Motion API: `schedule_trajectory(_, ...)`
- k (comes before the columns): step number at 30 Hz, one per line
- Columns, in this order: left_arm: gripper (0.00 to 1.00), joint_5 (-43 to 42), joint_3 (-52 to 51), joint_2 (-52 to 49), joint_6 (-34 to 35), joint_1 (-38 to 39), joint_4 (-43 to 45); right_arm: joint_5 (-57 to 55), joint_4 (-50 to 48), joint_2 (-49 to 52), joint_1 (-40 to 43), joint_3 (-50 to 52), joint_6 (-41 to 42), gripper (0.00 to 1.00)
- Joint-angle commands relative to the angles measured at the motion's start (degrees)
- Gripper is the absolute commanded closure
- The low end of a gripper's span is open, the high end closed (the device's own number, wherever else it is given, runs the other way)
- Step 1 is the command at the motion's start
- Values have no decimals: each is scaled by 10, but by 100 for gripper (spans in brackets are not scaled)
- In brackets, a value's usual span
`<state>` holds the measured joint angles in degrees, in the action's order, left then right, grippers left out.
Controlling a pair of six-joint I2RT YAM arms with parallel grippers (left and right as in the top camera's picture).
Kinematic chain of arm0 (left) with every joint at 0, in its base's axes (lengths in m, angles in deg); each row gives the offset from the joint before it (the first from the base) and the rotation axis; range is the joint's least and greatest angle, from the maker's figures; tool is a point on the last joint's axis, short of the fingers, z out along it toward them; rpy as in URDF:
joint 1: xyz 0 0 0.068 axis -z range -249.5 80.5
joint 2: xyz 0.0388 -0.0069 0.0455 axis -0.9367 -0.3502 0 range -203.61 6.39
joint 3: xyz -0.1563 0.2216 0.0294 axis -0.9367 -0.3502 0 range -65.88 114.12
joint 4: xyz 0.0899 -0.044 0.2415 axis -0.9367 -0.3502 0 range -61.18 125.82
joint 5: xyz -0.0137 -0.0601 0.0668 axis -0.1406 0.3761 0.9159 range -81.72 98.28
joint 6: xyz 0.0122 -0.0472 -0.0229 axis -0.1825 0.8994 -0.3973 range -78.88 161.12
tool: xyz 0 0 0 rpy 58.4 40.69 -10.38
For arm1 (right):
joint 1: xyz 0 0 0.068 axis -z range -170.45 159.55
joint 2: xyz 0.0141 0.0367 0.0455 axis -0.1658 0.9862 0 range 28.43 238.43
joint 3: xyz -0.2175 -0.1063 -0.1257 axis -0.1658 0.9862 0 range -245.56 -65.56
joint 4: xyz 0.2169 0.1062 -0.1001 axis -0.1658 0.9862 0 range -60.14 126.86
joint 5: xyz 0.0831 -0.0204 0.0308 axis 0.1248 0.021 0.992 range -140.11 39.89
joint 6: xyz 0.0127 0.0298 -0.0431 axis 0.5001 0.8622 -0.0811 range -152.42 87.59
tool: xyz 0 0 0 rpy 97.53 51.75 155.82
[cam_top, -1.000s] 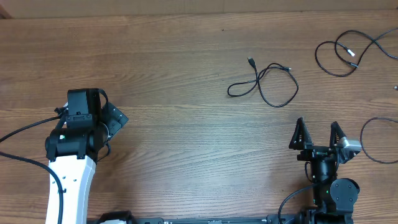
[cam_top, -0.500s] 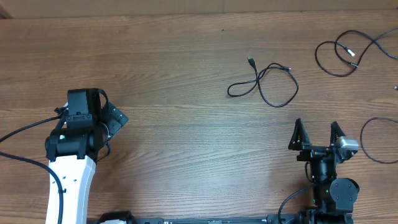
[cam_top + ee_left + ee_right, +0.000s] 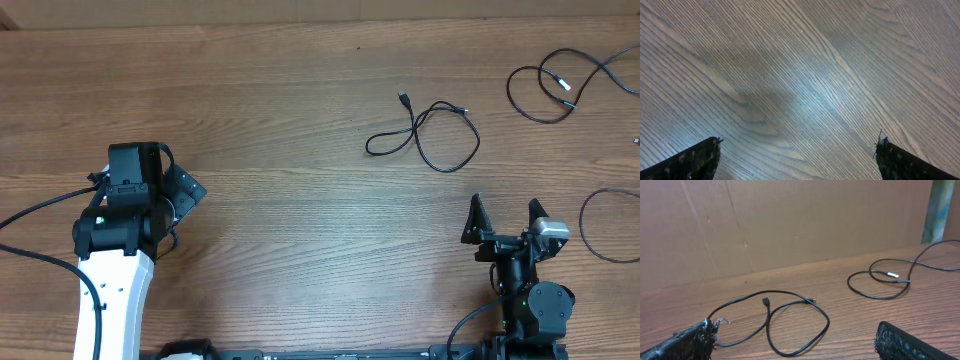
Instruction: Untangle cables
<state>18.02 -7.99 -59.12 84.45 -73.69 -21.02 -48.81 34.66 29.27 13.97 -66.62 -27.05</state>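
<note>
A thin black cable (image 3: 432, 133) lies in a crossed loop at centre right of the table; it also shows in the right wrist view (image 3: 785, 320). A second cable (image 3: 560, 85) lies at the far right back, also seen in the right wrist view (image 3: 887, 277). A third loop (image 3: 600, 228) lies at the right edge. My right gripper (image 3: 506, 216) is open and empty, near the front edge, short of the crossed loop. My left gripper (image 3: 178, 190) is open over bare wood, its fingertips (image 3: 700, 157) at the frame corners.
The wooden table (image 3: 300, 200) fills the view. A brown cardboard wall (image 3: 790, 220) stands behind the table's far edge. Thick black arm wires (image 3: 30, 215) run off to the left of the left arm.
The right gripper has turned slightly to the left and its fingers stand as wide as before. The left arm and the cables have not moved.
</note>
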Motion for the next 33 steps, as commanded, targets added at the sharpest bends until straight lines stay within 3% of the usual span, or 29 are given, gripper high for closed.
schedule_trajectory(1, 1, 12, 4, 3, 5, -3, 0, 3, -2, -7, 2, 6, -5, 0)
schedule_trajectory(16, 1, 12, 4, 30, 5, 1, 1, 3, -2, -7, 2, 6, -5, 0)
schedule_trajectory(33, 1, 12, 4, 374, -24, 44, -30, 3, -2, -7, 2, 6, -5, 0)
